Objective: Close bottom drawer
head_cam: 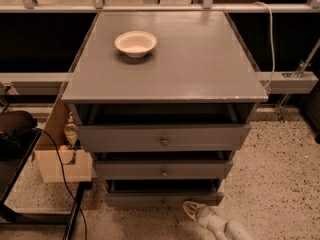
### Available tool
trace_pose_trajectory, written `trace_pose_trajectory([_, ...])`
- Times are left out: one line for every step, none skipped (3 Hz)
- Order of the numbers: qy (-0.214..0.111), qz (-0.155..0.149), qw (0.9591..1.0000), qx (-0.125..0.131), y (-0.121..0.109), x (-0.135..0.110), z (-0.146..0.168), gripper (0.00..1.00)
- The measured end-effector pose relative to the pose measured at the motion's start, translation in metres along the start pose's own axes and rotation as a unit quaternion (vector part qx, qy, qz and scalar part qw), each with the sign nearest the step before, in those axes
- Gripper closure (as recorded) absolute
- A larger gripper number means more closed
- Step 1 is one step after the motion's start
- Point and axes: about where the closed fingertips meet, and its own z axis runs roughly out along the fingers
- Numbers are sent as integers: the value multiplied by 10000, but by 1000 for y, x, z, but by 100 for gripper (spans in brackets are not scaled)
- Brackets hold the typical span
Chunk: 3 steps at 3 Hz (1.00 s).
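The drawer cabinet (165,149) is grey and stands on a speckled floor (280,179). Its flat worktop (200,64) carries one cream bowl (135,43), upright, toward the rear left.

Three drawer fronts are stacked below the worktop, each with one small round knob at centre.
- Top drawer (200,137): widest and tallest front, pulled out, dark gap above it.
- Middle drawer (200,169): mid-sized front, pulled out, dark gap above it.
- The bottom drawer (135,199): slimmest front, lowest in the stack, just above the floor. It is partly open; the dark interior shows between its front and the middle drawer.

The gripper (194,211) is low, near the floor, just below the right half of the bottom drawer front. Its white arm (225,228) runs off the lower edge of the view to the right. Contact with the drawer front cannot be confirmed. The jaws are closed.

To the left of the cabinet stands a cardboard box (47,166), with a black cable (56,151) crossing in front of it. A white cable (271,39) hangs behind the right rear corner of the worktop.
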Motion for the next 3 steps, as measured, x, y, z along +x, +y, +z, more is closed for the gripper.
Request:
trace_pose_trajectory([-5,-153,9999,14,-6,-2,5,100])
trace_pose_trajectory([-33,-215,9998,-24,-10,-2,10,100])
trace_pose_trajectory([-18,-389,9991,-138,-17,-3,26,100])
